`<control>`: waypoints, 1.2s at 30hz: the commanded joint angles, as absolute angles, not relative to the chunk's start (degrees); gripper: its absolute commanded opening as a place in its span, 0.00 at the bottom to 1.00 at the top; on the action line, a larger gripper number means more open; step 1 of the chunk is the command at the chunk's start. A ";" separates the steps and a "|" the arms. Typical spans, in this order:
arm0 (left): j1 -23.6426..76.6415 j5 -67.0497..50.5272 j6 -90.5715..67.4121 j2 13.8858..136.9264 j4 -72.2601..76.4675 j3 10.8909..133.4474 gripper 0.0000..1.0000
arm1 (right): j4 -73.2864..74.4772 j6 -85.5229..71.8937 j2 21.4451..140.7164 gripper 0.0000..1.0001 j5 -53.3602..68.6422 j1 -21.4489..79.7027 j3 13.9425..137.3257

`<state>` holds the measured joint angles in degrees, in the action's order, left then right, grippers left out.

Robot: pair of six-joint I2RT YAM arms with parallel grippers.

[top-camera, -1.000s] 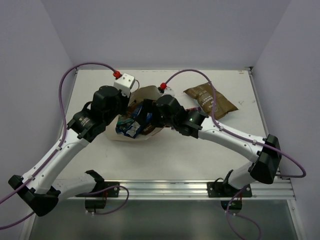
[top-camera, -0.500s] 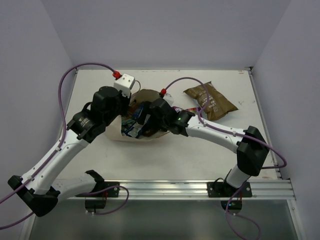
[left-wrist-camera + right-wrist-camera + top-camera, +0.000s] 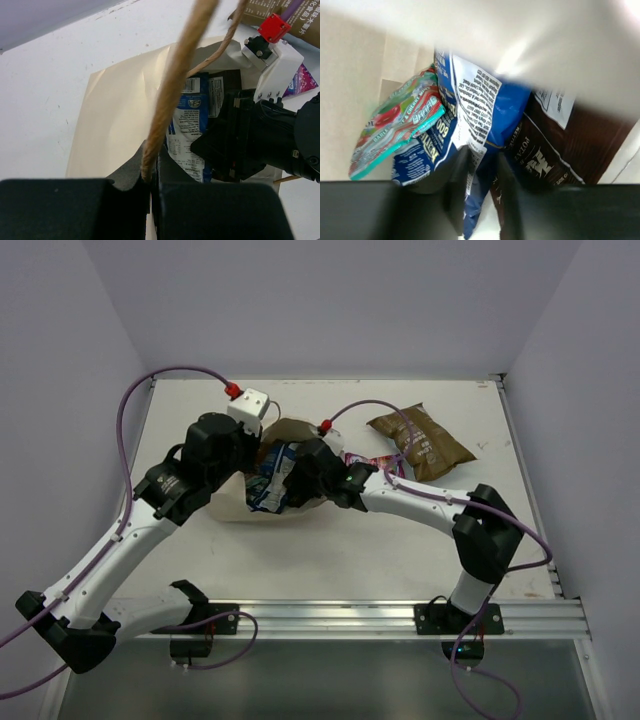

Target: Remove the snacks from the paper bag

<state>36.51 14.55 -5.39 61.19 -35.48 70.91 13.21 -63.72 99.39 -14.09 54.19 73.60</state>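
— Reaching deeper than a second ago, the right arm has its right gripper (image 3: 482, 156) inside the paper bag (image 3: 232, 506), fingers pinched on a blue-and-white packet (image 3: 470, 105).
— What lies around it?
— A teal packet (image 3: 400, 130) to one side, a brown packet (image 3: 545, 150) to the other, all in the bag.
— And the left gripper (image 3: 152, 182)?
— Closed on the bag's string handle (image 3: 175, 95). On the table (image 3: 400, 550), outside the bag, lie a second brown packet (image 3: 420, 442) and a magenta packet (image 3: 365, 461).

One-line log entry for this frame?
phase: extracting | left gripper: shut on string handle of paper bag | right gripper: inside bag, shut on blue-and-white packet | out on table: brown packet, magenta packet
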 commanded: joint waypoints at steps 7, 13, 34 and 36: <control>36.74 18.72 -6.06 60.03 -33.75 68.82 0.00 | 7.91 -58.10 90.89 0.00 -16.08 53.70 71.90; 36.74 22.06 -6.59 60.82 -33.49 67.85 0.00 | 7.29 -52.92 82.19 0.00 -13.28 53.79 71.89; 36.65 29.79 -7.12 63.89 -33.40 67.50 0.00 | 17.04 -38.50 48.88 0.00 -4.92 40.53 74.54; 36.56 30.93 -6.33 64.51 -33.40 67.67 0.00 | 18.45 -37.88 45.11 0.00 -6.23 37.55 70.24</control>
